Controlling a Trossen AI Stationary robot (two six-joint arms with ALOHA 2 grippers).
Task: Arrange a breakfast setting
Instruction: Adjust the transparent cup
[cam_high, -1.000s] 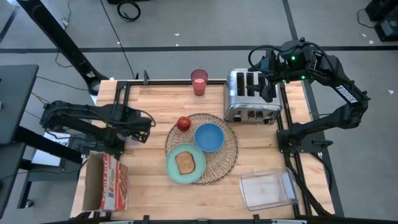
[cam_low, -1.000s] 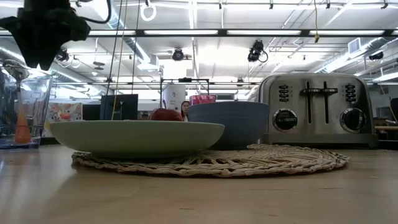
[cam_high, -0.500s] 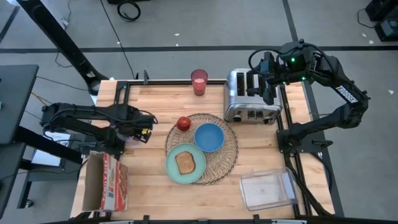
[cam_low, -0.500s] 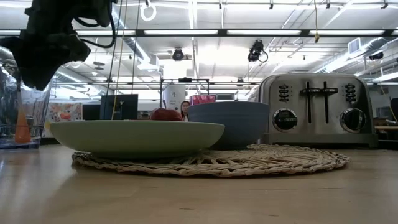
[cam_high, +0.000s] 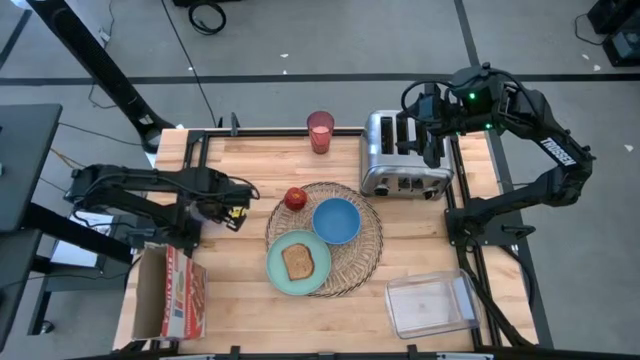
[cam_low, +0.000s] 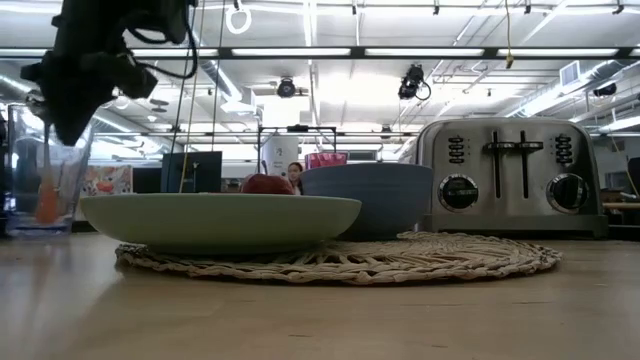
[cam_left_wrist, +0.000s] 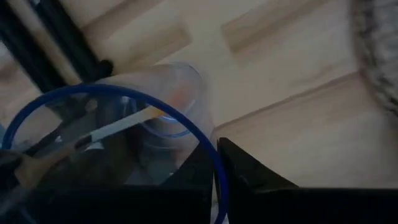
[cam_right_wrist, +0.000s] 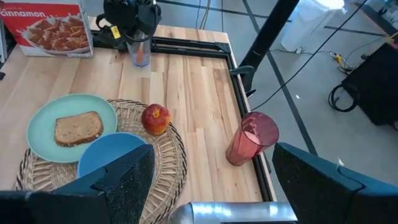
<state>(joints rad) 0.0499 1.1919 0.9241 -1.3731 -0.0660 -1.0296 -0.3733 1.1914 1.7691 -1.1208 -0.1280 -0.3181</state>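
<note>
The woven placemat (cam_high: 325, 240) anchors the setting: on it sit the teal plate (cam_high: 298, 263) with the toast (cam_high: 298, 261), the blue bowl (cam_high: 336, 221) and the apple (cam_high: 295, 198), while the pink cup (cam_high: 320, 132) stands well beyond it by the table's far edge. Well to the mat's left, the left gripper (cam_high: 232, 207) is pressed shut on the rim of a clear glass (cam_low: 45, 170) holding the orange-handled spoon (cam_right_wrist: 140, 56), probably to bring the spoon closer. The right gripper (cam_high: 432, 120) hovers spread over the toaster (cam_high: 402, 155), beyond the mat's right side, out of the way.
</note>
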